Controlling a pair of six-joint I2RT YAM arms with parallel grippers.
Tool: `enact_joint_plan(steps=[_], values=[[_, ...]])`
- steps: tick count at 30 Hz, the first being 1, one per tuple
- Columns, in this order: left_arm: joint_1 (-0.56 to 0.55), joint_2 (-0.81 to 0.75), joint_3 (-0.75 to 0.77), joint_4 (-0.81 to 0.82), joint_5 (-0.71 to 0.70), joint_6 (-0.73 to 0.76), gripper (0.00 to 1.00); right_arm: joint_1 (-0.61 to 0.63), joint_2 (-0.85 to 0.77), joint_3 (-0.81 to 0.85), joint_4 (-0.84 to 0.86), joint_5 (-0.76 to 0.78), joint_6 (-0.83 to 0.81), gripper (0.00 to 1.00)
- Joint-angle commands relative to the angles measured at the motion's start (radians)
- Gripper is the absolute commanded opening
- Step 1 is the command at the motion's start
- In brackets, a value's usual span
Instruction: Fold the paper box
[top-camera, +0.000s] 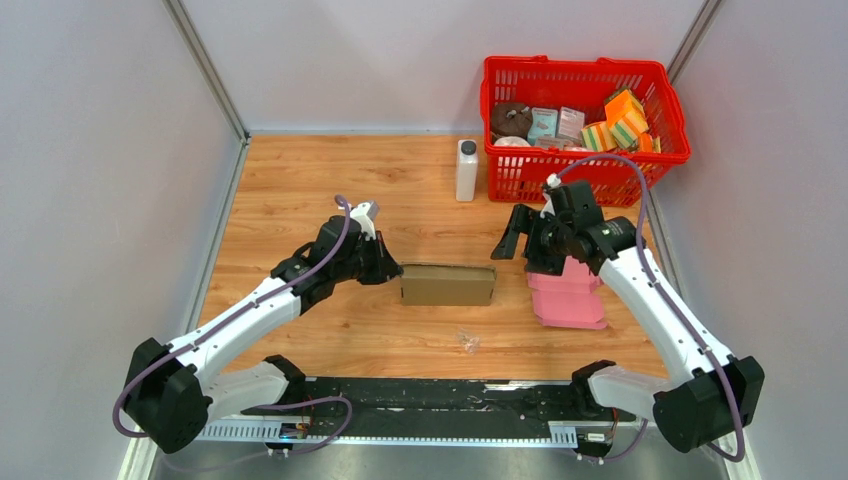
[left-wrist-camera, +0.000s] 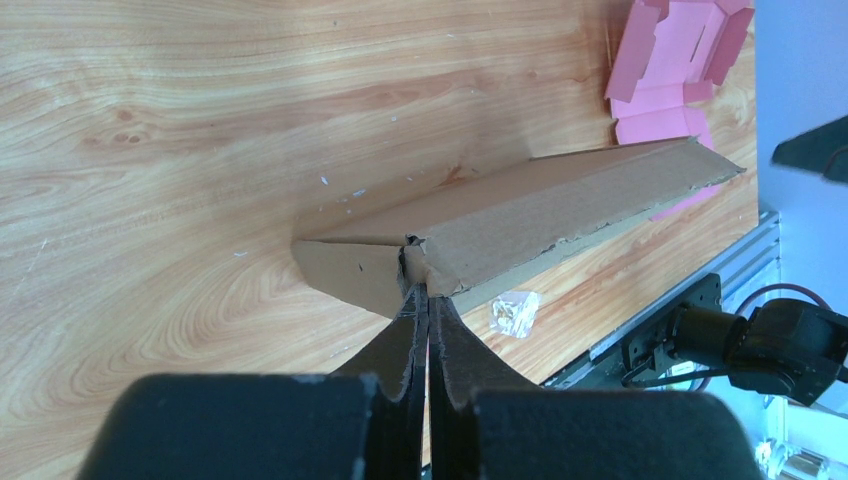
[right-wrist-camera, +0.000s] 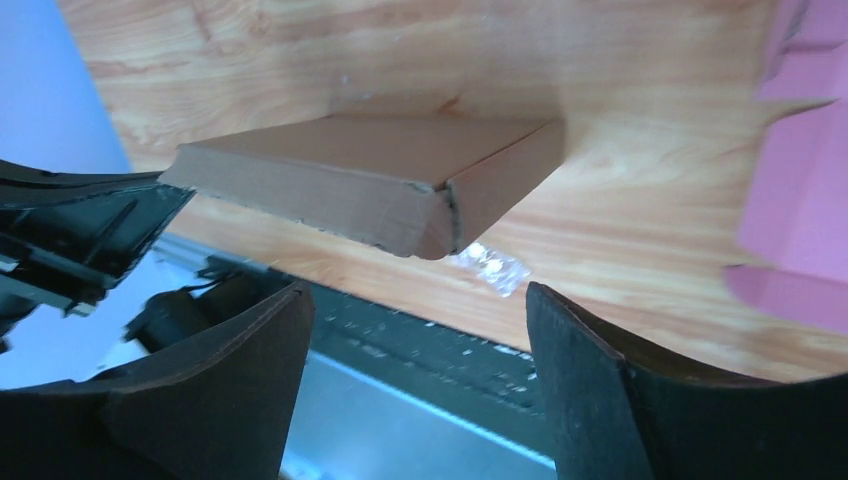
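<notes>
Now, my left gripper (left-wrist-camera: 420, 295) pressed together, tips touching left end of paper box (top-camera: 448, 284), which stands upright on table (top-camera: 300, 190). My right gripper (right-wrist-camera: 418, 300) spread wide, just off box's right end, not touching. Pink sheets (top-camera: 568, 295) further right.

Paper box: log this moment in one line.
paper box: standing upright on table | left end effector: shut, tips at its left end | right end effector: open, off its right end, near pink cardboard
</notes>
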Motion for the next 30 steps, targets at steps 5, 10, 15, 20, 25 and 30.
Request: enact_joint_plan(steps=[5,10,15,20,25,30], values=[[-0.023,0.032,-0.046,-0.183,-0.016,0.011,0.0,-0.016,0.009,-0.07,0.15,-0.192,0.192,0.59],[-0.023,0.039,-0.045,-0.18,-0.022,0.018,0.0,0.065,0.024,-0.027,0.097,-0.091,-0.05,0.46],[-0.021,0.052,-0.043,-0.174,-0.018,0.02,0.0,0.185,-0.024,-0.039,0.1,0.174,-0.252,0.4],[-0.021,0.052,-0.043,-0.179,-0.016,0.026,0.0,0.196,-0.025,-0.06,0.156,0.228,-0.279,0.22],[-0.023,0.054,-0.04,-0.182,-0.015,0.024,0.0,0.202,0.016,-0.011,0.109,0.279,-0.313,0.18],[-0.024,0.052,-0.04,-0.179,-0.018,0.021,0.0,0.202,0.015,-0.024,0.132,0.272,-0.332,0.19]])
